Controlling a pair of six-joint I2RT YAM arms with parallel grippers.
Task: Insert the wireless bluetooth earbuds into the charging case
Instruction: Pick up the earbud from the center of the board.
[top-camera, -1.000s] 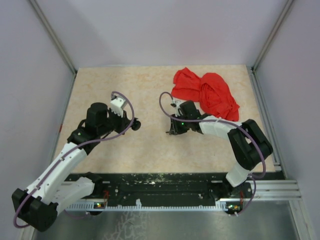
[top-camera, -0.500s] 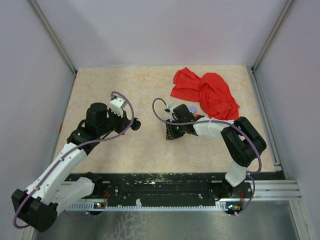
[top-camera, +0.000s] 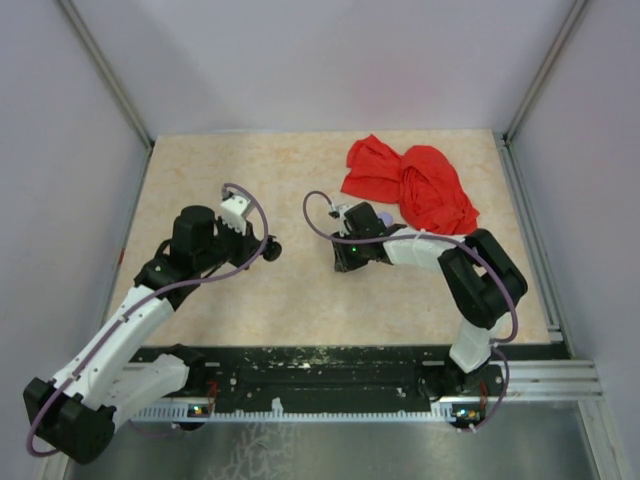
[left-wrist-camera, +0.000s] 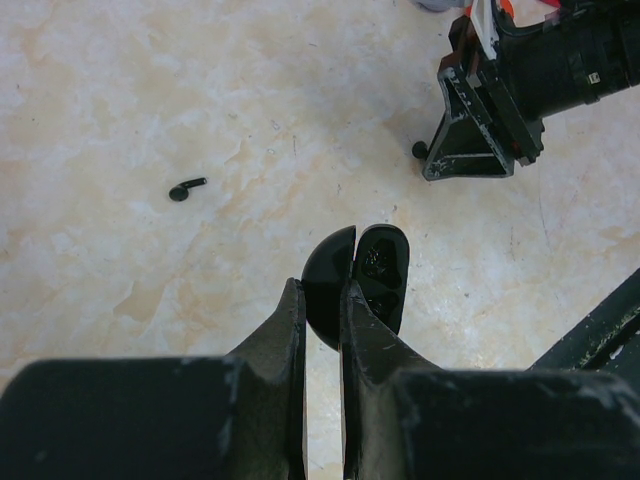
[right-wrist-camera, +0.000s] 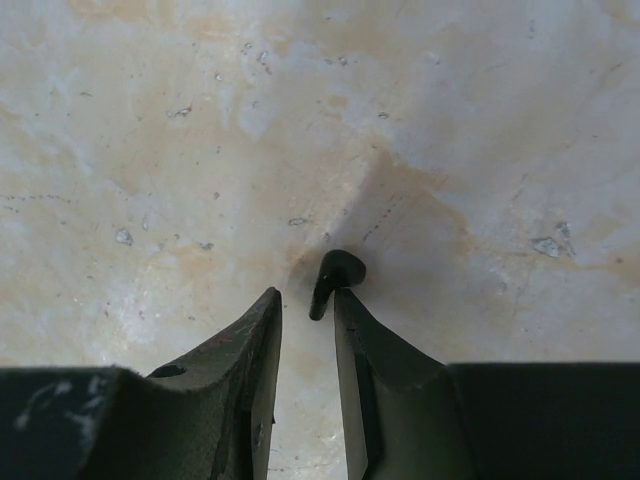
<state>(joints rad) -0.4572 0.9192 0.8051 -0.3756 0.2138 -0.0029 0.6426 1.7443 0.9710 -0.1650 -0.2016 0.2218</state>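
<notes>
So far neither earbud is in the case, judging by how things lie. On the desk (top-camera: 300, 170) a red cloth (top-camera: 410, 190) sits bunched beyond and to the right of the case, well apart from it and no part of the job.

The left claw (left-wrist-camera: 322, 300) is clamped tight on the case (left-wrist-camera: 378, 272), with the shell hinged open. One half is pinched between the jaws. The other half stands just outside them, its hollows facing the wrist camera. Those hollows look empty, though they are dark and glossy, so I cannot be sure.

The right claw (right-wrist-camera: 305, 300) is down at the desk to the right of the case, near it but apart. Its jaws stand a narrow way open, and one earbud (right-wrist-camera: 335, 272) lies at their tips. Its stem is in the gap, against the inner edge of one jaw. The other jaw does not touch it, so it does not look pinched yet. The second earbud (left-wrist-camera: 187, 188) lies loose on the desk, up and to the left of the case in the left wrist view, apart from both claws.

What is done: the case is in hand, open and presented. What is left: closing on the first earbud, carrying it to the case and seating it, then the same for the second.
</notes>
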